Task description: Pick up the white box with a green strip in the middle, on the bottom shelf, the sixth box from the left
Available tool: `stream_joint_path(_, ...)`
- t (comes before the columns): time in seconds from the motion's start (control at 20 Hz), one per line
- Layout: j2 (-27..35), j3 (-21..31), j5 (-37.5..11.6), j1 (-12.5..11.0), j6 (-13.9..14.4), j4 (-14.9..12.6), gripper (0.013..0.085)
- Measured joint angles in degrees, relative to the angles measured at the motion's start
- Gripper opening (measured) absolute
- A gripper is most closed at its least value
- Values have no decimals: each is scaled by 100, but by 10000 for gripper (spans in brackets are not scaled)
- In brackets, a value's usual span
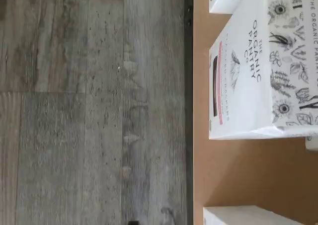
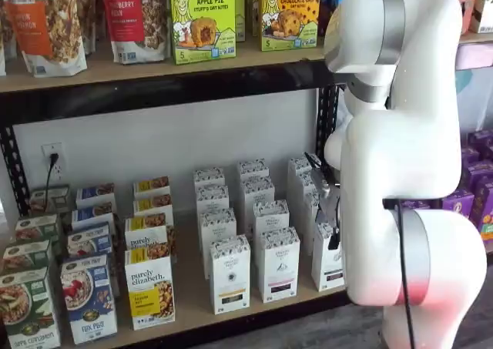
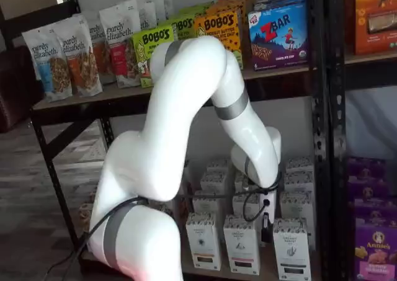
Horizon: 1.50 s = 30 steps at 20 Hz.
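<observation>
The white box (image 2: 327,258) stands at the front edge of the bottom shelf (image 2: 192,303), partly behind your arm. Just beside that box, your gripper (image 2: 333,214) hangs empty, fingers spread wide.

White box (image 2: 328,258) stands upright on bottom shelf (image 2: 254,307)

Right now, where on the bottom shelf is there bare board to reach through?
The wrist view shows bare board between the white box and the next carton, plus a strip behind the front rail. The granola boxes stand crowded.
</observation>
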Motion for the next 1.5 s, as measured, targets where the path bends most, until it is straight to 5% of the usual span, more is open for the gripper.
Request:
stream_joint_path(0.15,143,-363,445,-71,753,-868,850)
stream_joint_path(0.9,807,-1288,448,-194,667,-882,850)
stream_joint_path(1.5,1603,-2264,576,-163,1488,-1773,850)
